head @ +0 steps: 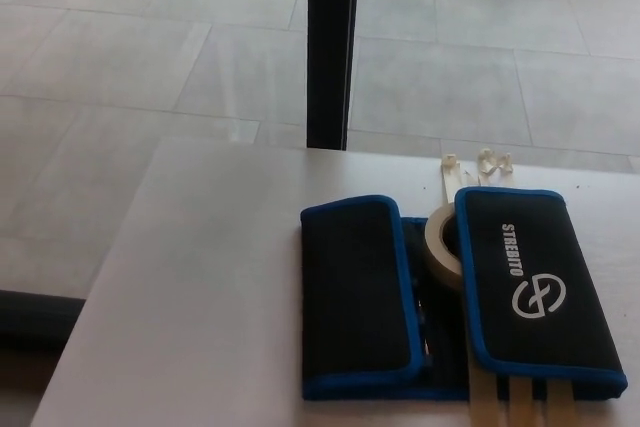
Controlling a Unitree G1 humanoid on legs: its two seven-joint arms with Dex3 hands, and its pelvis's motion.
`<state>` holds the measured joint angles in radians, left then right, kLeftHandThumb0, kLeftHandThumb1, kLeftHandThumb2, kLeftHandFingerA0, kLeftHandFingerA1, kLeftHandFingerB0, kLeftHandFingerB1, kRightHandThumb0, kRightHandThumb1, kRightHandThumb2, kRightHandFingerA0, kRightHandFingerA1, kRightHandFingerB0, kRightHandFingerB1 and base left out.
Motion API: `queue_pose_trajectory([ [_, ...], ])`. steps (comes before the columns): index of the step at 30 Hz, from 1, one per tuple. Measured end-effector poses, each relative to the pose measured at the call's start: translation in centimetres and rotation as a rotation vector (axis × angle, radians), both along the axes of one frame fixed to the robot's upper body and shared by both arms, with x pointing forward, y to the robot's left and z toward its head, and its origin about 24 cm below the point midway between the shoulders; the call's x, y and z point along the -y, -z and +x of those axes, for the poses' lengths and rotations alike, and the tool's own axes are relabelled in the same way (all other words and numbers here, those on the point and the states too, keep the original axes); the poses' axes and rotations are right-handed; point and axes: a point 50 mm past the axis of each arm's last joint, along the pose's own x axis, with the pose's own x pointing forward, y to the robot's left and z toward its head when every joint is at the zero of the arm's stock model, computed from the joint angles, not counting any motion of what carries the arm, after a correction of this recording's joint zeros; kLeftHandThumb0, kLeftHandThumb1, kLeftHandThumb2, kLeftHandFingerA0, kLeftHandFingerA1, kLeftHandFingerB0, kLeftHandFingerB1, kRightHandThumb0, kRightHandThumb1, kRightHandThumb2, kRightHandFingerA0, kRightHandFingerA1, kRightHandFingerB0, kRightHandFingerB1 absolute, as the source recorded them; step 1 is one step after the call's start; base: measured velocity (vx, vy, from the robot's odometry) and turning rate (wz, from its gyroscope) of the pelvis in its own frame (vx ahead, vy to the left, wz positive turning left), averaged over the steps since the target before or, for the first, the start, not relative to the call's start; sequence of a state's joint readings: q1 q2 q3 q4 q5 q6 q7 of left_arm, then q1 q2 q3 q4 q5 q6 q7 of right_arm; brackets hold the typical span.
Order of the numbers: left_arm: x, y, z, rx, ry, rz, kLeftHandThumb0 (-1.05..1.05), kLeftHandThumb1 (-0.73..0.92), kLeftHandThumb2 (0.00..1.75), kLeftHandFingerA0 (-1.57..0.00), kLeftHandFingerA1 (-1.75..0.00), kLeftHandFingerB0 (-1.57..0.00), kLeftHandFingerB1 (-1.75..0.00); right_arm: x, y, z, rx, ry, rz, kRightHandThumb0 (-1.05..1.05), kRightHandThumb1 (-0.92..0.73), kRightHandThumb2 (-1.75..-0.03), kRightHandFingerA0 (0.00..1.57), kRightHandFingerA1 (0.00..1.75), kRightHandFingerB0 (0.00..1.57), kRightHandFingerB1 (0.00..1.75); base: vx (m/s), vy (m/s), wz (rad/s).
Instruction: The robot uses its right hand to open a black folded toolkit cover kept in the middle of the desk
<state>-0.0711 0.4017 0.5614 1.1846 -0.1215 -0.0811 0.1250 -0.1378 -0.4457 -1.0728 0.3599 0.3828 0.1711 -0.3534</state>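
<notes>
Bearing white "STREBITO" lettering and a round logo, a black, blue-edged fabric toolkit cover [455,297] is laid folded on the pale desk [200,287]; no hand is seen, so finger state cannot be told.

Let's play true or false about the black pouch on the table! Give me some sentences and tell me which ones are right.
1. The toolkit cover has a blue edge. True.
2. A roll of tape sits between its two flaps. True.
3. The right flap has red writing. False: its writing and logo are white.
4. A robot hand is holding the cover. False: no hand shows in the picture.
5. The cover lies on the floor. False: it lies on the table.
</notes>
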Motion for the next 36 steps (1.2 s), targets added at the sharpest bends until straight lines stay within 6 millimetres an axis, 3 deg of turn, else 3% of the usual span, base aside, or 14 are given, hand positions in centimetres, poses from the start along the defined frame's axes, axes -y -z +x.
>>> queue_pose_trajectory([
  [2, 0.0, 0.0, 0.0, 0.001, 0.000, 0.000, -0.50, 0.46, 0.54, -0.82, -0.82, -0.71, -0.53, -0.9, -0.5, 1.0, -0.001, -0.052, -0.038, -0.56, -0.51, -0.56, 0.70, 0.56, 0.57, 0.39, 0.00, 0.000, 0.00],
  [3, 0.0, 0.0, 0.0, 0.002, 0.000, 0.000, -0.51, 0.46, 0.54, -0.88, -0.84, -0.74, -0.53, -1.6, -0.9, 1.8, -0.003, -0.092, -0.066, -0.50, -0.42, -0.79, 0.56, 0.63, 0.46, 0.53, 0.00, 0.000, 0.00],
  [4, 0.0, 0.0, 0.0, 0.002, 0.000, 0.000, -0.51, 0.46, 0.54, -0.83, -0.82, -0.73, -0.53, -2.2, -1.1, 2.4, -0.006, -0.124, -0.087, -0.38, -0.54, -0.55, 0.55, 0.55, 0.47, 0.42, 0.00, 0.000, 0.00],
  [7, 0.0, 0.0, 0.1, 0.003, 0.000, 0.000, -0.51, 0.46, 0.54, -0.88, -0.81, -0.71, -0.51, -4.6, -1.4, 4.3, -0.029, -0.249, -0.152, -0.35, -0.55, -0.56, 0.55, 0.50, 0.45, 0.42, 0.00, 0.000, 0.00],
  [8, 0.0, 0.0, 0.1, 0.003, 0.000, 0.000, -0.50, 0.46, 0.54, -0.86, -0.80, -0.70, -0.51, -5.3, -1.4, 4.8, -0.041, -0.287, -0.171, -0.41, -0.45, -0.71, 0.51, 0.57, 0.42, 0.50, 0.00, 0.000, 0.00],
  [9, 0.0, 0.0, 0.1, 0.003, 0.000, 0.000, -0.50, 0.45, 0.54, -0.82, -0.76, -0.68, -0.52, -5.8, -1.4, 5.2, -0.049, -0.314, -0.184, -0.40, -0.51, -0.55, 0.58, 0.48, 0.49, 0.40, 0.00, 0.000, 0.00],
  [16, 0.0, 0.0, 0.2, 0.005, 0.000, 0.000, -0.50, 0.47, 0.55, -0.79, -0.76, -0.72, -0.52, -11.5, -0.2, 8.3, -0.158, -0.607, -0.314, -0.50, -0.49, -0.56, 0.63, 0.49, 0.52, 0.40, 0.00, 0.000, 0.00],
  [20, 0.0, -0.1, 0.3, 0.007, 0.001, 0.000, -0.51, 0.46, 0.54, -0.83, -0.78, -0.72, -0.52, -13.9, 0.8, 9.3, -0.214, -0.724, -0.370, -0.55, -0.51, -0.56, 0.61, 0.48, 0.54, 0.40, 0.00, 0.000, 0.00],
  [21, 0.0, -0.1, 0.3, 0.007, 0.001, 0.000, -0.50, 0.47, 0.55, -0.83, -0.77, -0.73, -0.52, -14.6, 1.2, 9.5, -0.234, -0.757, -0.384, -0.57, -0.39, -0.78, 0.55, 0.58, 0.50, 0.53, 0.00, 0.000, 0.00],
  [22, 0.0, -0.1, 0.3, 0.008, 0.001, 0.000, -0.48, 0.48, 0.55, -0.77, -0.72, -0.71, -0.52, -15.1, 1.4, 9.6, -0.246, -0.779, -0.392, -0.55, -0.49, -0.55, 0.63, 0.49, 0.58, 0.40, 0.00, 0.000, 0.00],
  [33, 0.1, -0.2, 0.7, 0.018, 0.004, 0.000, -0.49, 0.46, 0.54, -0.72, -0.69, -0.72, -0.53, -20.6, 3.9, 11.0, -0.374, -1.038, -0.543, -0.48, -0.49, -0.55, 0.59, 0.53, 0.54, 0.42, 0.00, 0.000, 0.00],
  [36, 0.1, -0.2, 0.8, 0.020, 0.004, -0.001, -0.49, 0.46, 0.54, -0.73, -0.69, -0.70, -0.52, -21.8, 4.5, 11.2, -0.411, -1.107, -0.596, -0.50, -0.52, -0.56, 0.51, 0.59, 0.52, 0.40, 0.00, 0.000, 0.00],
])
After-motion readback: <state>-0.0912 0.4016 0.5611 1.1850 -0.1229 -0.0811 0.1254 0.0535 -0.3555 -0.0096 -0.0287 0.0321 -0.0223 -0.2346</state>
